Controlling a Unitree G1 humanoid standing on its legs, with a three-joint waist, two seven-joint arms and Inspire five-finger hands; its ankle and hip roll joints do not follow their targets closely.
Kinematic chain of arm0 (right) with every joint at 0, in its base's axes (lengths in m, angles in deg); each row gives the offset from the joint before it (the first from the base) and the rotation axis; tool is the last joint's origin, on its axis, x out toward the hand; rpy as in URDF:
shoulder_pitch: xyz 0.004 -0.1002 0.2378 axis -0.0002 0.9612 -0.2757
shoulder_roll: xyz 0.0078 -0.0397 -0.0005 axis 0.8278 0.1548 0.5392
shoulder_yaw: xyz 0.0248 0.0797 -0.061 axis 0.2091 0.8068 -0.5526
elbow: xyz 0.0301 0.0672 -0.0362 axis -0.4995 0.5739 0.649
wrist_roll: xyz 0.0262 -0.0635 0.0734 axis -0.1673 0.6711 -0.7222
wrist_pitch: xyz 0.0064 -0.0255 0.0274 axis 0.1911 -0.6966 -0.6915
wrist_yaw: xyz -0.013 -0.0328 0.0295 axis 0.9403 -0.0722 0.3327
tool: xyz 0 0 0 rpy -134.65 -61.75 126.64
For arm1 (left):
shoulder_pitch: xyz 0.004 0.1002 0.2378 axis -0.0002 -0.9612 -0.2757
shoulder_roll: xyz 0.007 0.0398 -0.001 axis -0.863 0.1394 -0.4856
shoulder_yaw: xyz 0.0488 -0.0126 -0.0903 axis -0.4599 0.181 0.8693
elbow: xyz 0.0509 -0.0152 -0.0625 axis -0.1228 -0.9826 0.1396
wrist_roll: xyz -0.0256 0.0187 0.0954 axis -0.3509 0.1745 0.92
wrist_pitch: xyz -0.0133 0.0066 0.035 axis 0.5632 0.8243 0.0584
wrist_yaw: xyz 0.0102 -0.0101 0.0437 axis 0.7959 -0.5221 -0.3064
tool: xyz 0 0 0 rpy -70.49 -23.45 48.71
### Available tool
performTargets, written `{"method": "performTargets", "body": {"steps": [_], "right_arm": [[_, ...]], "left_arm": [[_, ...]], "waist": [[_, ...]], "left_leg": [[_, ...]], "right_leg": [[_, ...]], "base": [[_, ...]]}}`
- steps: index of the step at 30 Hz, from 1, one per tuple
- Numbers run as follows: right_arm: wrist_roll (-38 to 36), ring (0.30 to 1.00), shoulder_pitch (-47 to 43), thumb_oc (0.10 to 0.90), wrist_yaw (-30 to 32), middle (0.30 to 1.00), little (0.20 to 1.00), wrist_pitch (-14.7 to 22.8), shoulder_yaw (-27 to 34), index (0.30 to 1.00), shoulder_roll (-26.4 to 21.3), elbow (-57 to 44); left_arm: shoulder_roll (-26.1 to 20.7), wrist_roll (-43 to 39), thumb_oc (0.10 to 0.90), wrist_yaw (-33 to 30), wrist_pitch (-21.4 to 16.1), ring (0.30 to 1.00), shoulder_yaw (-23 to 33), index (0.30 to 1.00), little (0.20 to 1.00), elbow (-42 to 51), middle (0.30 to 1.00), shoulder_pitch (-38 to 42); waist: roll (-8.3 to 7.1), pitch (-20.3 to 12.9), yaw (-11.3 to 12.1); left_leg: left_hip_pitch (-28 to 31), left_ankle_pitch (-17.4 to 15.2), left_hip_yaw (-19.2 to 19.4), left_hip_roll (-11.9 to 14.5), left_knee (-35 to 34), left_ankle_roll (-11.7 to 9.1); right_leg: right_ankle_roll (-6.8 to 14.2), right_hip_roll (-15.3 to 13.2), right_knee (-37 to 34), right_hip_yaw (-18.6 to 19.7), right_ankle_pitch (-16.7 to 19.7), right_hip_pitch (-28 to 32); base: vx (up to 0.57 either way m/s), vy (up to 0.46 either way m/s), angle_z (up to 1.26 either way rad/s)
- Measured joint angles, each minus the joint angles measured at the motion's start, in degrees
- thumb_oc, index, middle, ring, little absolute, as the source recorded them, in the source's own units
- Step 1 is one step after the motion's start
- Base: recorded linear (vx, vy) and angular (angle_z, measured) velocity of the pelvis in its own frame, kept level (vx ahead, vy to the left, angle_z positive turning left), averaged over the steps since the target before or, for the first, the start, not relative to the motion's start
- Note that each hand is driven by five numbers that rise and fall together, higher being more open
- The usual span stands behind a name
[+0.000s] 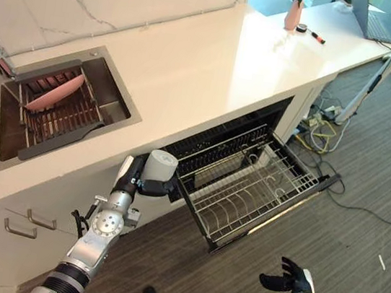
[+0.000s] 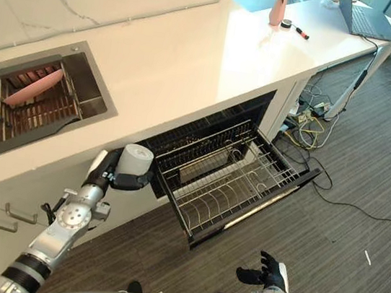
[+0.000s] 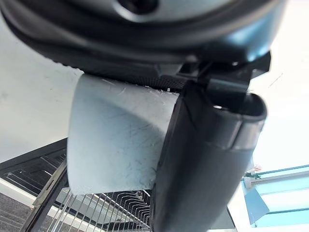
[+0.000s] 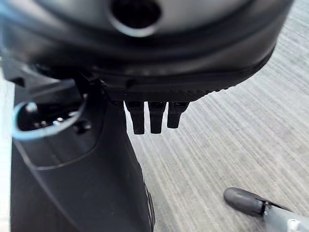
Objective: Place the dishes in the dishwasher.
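My left hand [image 1: 135,179] is shut on a pale grey-white cup [image 1: 160,165], held upside down just left of the pulled-out dishwasher rack [image 1: 248,183]. In the left wrist view the cup [image 3: 116,140] sits against the palm with the thumb [image 3: 203,164] curled over it, the wire rack below. A pink plate [image 1: 55,92] stands tilted in the dark drying rack [image 1: 61,117] inside the sink. My right hand [image 1: 292,279] hangs low over the floor near the front edge, fingers relaxed and holding nothing.
The white counter [image 1: 214,62] runs above the open dishwasher. On the far desk stand a pink bottle [image 1: 293,14], a marker [image 1: 316,37] and a laptop [image 1: 380,23]. Cables [image 1: 322,128] lie on the floor right of the dishwasher. Drawer handles [image 1: 24,224] show at lower left.
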Motion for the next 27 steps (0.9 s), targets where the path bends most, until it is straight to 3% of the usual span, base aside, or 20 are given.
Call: {"method": "performTargets", "body": {"steps": [3,11,15,20,24,25,27], "right_arm": [[0.0,0.900,0.4,0.800,0.6,0.900,0.900,0.3,0.8,0.900,-0.7,-1.9],[-0.1,0.900,2.9,0.800,6.1,0.900,0.900,0.7,11.4,0.900,-1.5,-11.7],[0.2,0.900,4.6,0.800,12.6,0.900,0.900,0.7,16.4,0.900,-1.8,-25.4],[-0.2,0.900,2.1,0.800,14.2,0.900,0.900,2.3,15.1,0.900,-3.2,-38.6],[-3.5,0.900,-1.5,0.800,9.8,0.900,0.900,4.3,8.0,0.900,-5.1,-47.6],[-7.9,0.900,-3.4,0.800,5.8,0.900,0.900,6.4,4.1,0.900,-5.6,-49.8],[-12.5,0.900,-5.8,0.800,2.7,0.900,0.900,6.8,-0.1,0.900,-5.6,-51.5]], "left_arm": [[0.0,0.0,0.400,0.0,0.0,0.300,0.0,0.300,0.300,0.1,0.300,-0.1],[-0.1,0.0,0.400,-0.6,-0.1,0.300,0.0,0.300,0.300,0.6,0.300,0.9],[-0.1,0.1,0.400,-1.8,0.0,0.300,-0.1,0.300,0.300,0.6,0.300,2.7],[0.0,0.4,0.400,-3.1,-0.2,0.300,-4.0,0.300,0.300,-0.5,0.300,11.9],[1.4,0.1,0.400,-3.0,-0.5,0.300,-7.0,0.300,0.300,-1.1,0.300,19.9],[2.3,0.0,0.400,-3.0,-1.2,0.300,-8.9,0.300,0.300,-1.4,0.300,22.7],[4.1,0.0,0.400,-3.1,-1.8,0.300,-10.1,0.300,0.300,-2.6,0.300,25.3]], "waist": [[-0.09,-0.1,-0.8],[-0.10,-0.2,-3.2],[0.76,-0.5,-5.0],[1.71,-0.8,-7.1],[2.73,-1.0,-7.9],[3.03,-1.1,-8.1],[3.41,-1.1,-8.1]], "left_leg": [[0.5,0.0,0.0,0.0,-0.5,0.0],[1.2,0.0,1.1,-0.4,-1.0,0.0],[1.2,0.0,2.2,-0.6,-1.0,0.1],[1.3,-0.1,3.4,-0.6,-1.0,0.1],[1.3,0.0,3.6,-0.5,-1.0,0.1],[1.2,0.0,3.9,-0.5,-1.0,0.1],[1.0,0.0,4.6,-0.5,-1.0,0.1]], "right_leg": [[0.0,0.1,-0.2,-0.1,0.0,0.4],[0.5,-0.2,-0.4,1.2,0.5,0.0],[0.6,-0.5,-0.6,2.9,1.2,-0.9],[0.7,-0.5,-0.6,4.0,1.8,-1.7],[0.5,-0.4,-0.6,4.7,2.1,-2.1],[0.5,-0.3,-0.6,4.9,2.2,-2.6],[0.4,-0.3,-0.6,5.6,2.4,-3.1]], "base": [[0.02,0.006,0.00],[0.02,0.012,-0.08],[0.02,0.003,-0.20],[0.02,-0.035,-0.13],[0.00,-0.042,-0.10],[-0.02,-0.052,-0.11],[-0.01,-0.046,-0.16]]}}
